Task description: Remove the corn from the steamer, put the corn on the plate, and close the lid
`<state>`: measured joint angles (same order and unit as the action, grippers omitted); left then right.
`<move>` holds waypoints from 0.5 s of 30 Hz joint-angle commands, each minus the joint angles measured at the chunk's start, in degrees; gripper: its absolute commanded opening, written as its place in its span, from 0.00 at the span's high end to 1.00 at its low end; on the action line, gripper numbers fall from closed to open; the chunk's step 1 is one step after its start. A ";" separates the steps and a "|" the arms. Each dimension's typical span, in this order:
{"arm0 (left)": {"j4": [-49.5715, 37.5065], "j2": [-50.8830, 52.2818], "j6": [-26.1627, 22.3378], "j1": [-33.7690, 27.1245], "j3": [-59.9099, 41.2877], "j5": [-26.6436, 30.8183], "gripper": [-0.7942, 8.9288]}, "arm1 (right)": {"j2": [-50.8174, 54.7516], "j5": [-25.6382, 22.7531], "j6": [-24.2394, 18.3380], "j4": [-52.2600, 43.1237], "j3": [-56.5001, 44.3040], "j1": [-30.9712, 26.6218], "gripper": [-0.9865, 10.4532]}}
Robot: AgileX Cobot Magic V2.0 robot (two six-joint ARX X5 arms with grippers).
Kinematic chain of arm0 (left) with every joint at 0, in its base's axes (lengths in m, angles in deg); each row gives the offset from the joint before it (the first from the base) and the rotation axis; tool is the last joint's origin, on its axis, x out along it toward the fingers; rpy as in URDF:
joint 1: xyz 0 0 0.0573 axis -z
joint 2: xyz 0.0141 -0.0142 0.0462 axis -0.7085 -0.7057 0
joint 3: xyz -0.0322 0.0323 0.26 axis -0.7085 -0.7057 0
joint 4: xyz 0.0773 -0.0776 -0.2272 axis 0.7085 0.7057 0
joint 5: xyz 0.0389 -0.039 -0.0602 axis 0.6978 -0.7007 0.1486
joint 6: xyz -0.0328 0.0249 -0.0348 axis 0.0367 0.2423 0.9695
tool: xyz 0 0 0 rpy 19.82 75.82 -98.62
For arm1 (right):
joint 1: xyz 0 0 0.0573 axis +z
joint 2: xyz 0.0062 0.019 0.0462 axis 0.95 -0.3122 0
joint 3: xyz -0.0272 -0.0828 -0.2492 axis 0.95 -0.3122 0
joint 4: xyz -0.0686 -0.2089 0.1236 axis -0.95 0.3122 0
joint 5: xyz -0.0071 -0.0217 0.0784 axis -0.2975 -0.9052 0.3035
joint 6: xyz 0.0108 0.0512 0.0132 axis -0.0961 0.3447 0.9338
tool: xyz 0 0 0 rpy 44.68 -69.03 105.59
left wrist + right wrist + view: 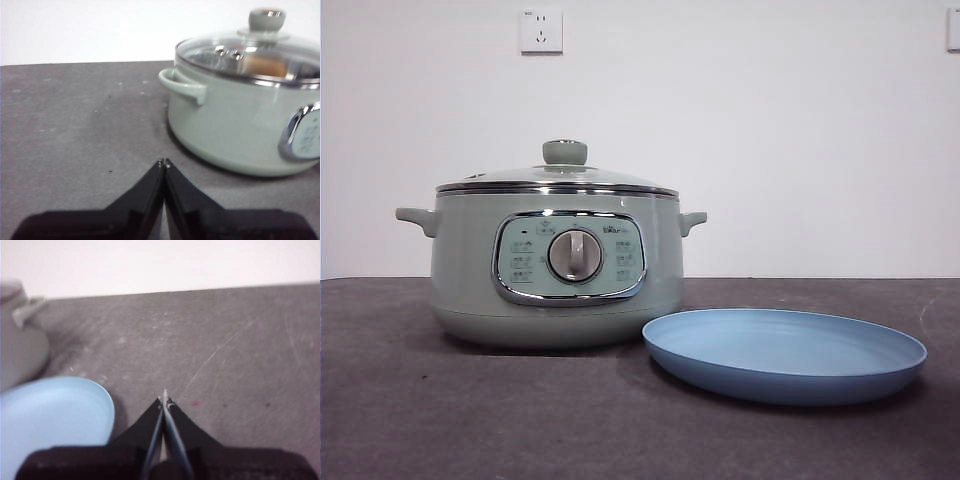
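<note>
while lid sits on steamer, panel writing unreadable; both pincers pressed together.

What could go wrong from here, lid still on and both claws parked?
1. The lid is glass with only a small knob to grip; a slip could drop it onto the steamer.
2. The plate sits close beside the steamer, so a claw working there could nudge it.
3. The corn shows only dimly through the glass.

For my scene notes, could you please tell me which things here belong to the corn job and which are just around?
Job: steamer; lid, on the steamer; corn, seen through the lid; plate, beside the steamer; left gripper and right gripper, both shut, empty.

Around: wall socket; table.
</note>
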<state>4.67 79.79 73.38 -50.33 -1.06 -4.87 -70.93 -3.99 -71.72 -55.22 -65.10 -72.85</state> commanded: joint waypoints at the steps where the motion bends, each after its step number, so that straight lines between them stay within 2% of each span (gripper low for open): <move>1: -0.68 0.15 6.82 -0.09 -0.48 -0.42 0.93 | 0.13 0.09 11.43 -1.42 -0.74 0.02 0.91; 5: -0.55 0.15 12.92 -0.09 1.33 -0.39 0.93 | 0.00 2.45 14.82 -1.55 0.74 0.02 0.92; 11: 2.25 -0.42 15.82 -0.04 6.99 -0.79 0.92 | -2.82 3.23 16.26 -1.53 5.95 0.04 0.92; 15: 5.35 -2.27 15.82 -0.04 12.28 -1.11 0.92 | -7.76 6.69 16.00 -1.33 11.32 0.07 0.92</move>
<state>10.00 77.73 88.57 -50.33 10.59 -5.81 -77.75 2.11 -56.25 -56.24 -54.85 -72.85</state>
